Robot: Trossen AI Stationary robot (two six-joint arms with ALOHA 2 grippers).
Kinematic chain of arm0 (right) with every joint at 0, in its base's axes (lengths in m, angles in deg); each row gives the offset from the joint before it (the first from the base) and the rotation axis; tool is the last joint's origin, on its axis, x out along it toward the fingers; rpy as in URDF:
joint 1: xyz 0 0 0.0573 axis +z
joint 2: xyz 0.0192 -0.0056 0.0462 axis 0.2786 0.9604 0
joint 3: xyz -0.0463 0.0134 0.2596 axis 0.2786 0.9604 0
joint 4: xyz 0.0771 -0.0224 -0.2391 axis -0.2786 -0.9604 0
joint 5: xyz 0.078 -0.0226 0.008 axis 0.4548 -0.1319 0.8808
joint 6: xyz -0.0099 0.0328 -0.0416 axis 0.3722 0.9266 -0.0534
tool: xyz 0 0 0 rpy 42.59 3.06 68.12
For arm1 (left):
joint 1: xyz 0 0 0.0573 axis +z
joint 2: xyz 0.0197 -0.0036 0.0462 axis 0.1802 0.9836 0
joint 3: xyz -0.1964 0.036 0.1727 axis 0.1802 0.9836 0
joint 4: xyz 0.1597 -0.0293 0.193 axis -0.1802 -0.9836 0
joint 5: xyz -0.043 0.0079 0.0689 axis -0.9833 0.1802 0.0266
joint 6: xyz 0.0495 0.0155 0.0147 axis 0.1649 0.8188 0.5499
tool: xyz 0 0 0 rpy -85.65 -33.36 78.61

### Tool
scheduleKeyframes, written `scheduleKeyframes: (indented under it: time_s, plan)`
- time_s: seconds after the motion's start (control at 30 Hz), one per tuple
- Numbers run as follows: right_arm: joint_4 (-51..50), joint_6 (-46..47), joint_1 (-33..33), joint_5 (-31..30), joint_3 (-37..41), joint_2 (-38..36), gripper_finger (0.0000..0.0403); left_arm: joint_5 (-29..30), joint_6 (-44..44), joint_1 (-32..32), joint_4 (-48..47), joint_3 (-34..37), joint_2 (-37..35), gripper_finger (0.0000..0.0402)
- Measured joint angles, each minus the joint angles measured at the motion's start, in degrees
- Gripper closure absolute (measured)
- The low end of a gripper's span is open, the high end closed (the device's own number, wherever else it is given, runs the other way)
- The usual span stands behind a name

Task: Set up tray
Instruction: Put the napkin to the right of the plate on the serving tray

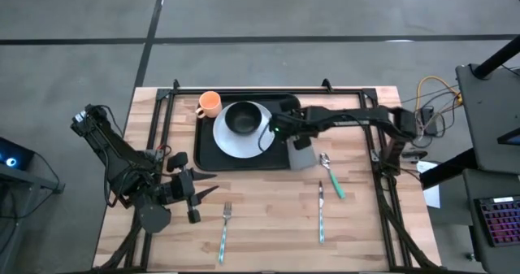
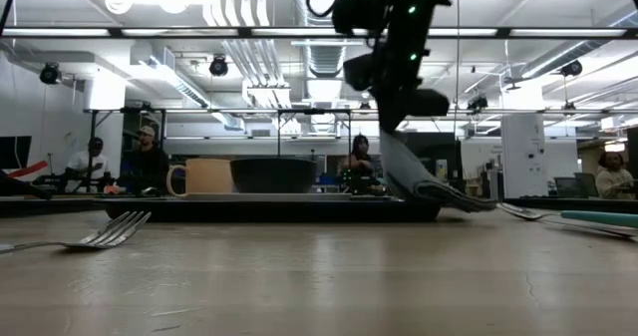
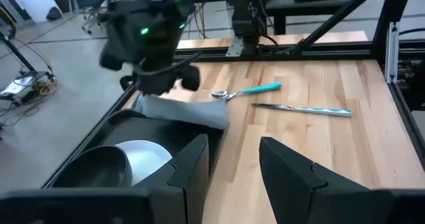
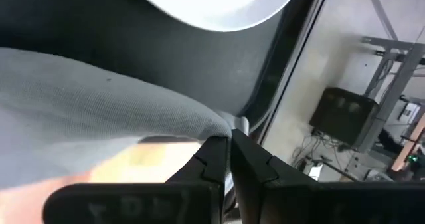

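The black tray [image 1: 203, 156] [image 2: 259, 208] lies at the table's far middle. It holds a white plate [image 1: 231, 140] with a dark bowl [image 1: 241, 118] on it, and an orange cup [image 1: 210, 103] at its far left corner. My right gripper [image 1: 290, 136] [image 4: 229, 141] is over the tray's right rim, shut on the grey folded napkin [image 1: 301, 154] [image 3: 186, 111]. My left gripper [image 1: 213, 183] [image 3: 232, 157] waits open near the table's left side, touching nothing. My right gripper pinches the napkin's raised corner [image 4: 216, 125] between its two fingers, coming from above. The held end is lifted over the tray's right rim. The napkin slants down from it [image 2: 404, 167], and its lower folded end [image 2: 449, 191] rests on the table beside the tray.
On the wood to the right of the tray lie a teal-handled spoon [image 1: 331, 179] and a knife [image 1: 321, 215]; a fork [image 1: 224, 229] lies toward the near edge. A dark frame rail [image 1: 378, 156] runs along the table's sides. People sit in the room behind.
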Motion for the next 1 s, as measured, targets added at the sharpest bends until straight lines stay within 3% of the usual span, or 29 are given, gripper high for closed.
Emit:
scheduleKeyframes:
  time_s: [0.33,0.57,0.8,1.0]
  plan:
    - [10.88,-8.85,-3.45,5.67,-6.23,6.79,0.0395,0.01,-1.89,0.00,0.02,0.02,0.00,0.0285]
    - [13.42,-5.23,-6.48,5.45,-6.99,11.38,0.0395,-0.89,-3.50,0.00,0.00,0.28,0.02,0.0285]
    - [16.52,-4.51,-6.92,5.36,-6.90,10.93,0.0394,-0.92,-3.50,0.00,0.00,0.28,0.02,0.0285]
    - [14.10,-6.09,-6.94,4.05,-7.57,8.73,0.0344,-0.96,-3.50,0.00,-0.02,0.28,0.02,0.0285]
